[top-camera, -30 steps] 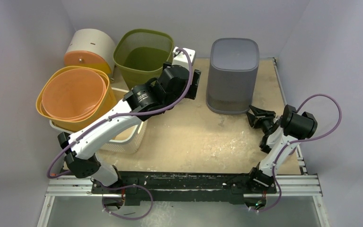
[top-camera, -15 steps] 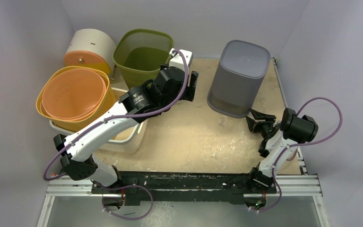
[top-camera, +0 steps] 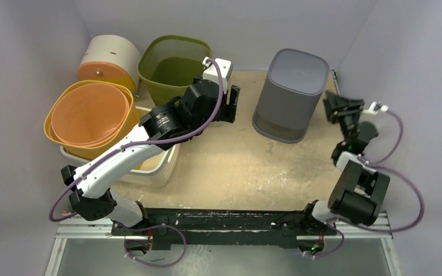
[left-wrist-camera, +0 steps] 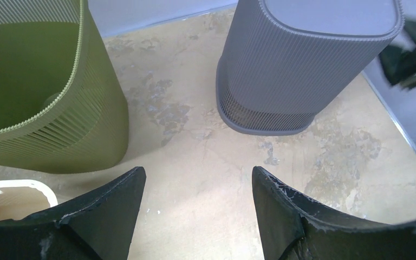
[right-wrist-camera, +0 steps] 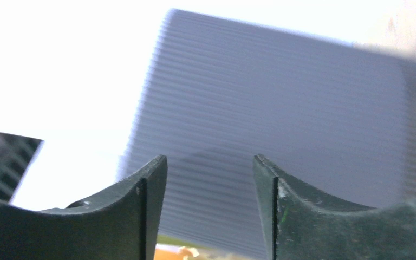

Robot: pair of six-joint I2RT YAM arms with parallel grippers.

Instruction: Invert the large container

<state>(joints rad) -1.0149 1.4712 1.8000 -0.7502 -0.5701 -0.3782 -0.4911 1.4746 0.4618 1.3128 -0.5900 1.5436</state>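
The large grey ribbed container (top-camera: 290,95) stands on the table at the back right, closed base up and open rim down. It also shows in the left wrist view (left-wrist-camera: 303,65) and fills the right wrist view (right-wrist-camera: 281,135). My left gripper (top-camera: 234,103) is open and empty, left of the container and apart from it; its fingers hover over bare table (left-wrist-camera: 197,179). My right gripper (top-camera: 331,106) is open and empty, raised close to the container's right side, its jaws pointing at the ribbed wall (right-wrist-camera: 210,162).
An olive green basket (top-camera: 174,63) stands at the back left, also in the left wrist view (left-wrist-camera: 38,92). Nested orange and yellow tubs (top-camera: 89,115) sit on a white basket (top-camera: 155,167). A cream drum (top-camera: 106,57) is at the back. Walls enclose three sides.
The grey container was tipped toward the right and now rests on its rim. My right gripper rose from the table to the container's right side. My left gripper drew back left.
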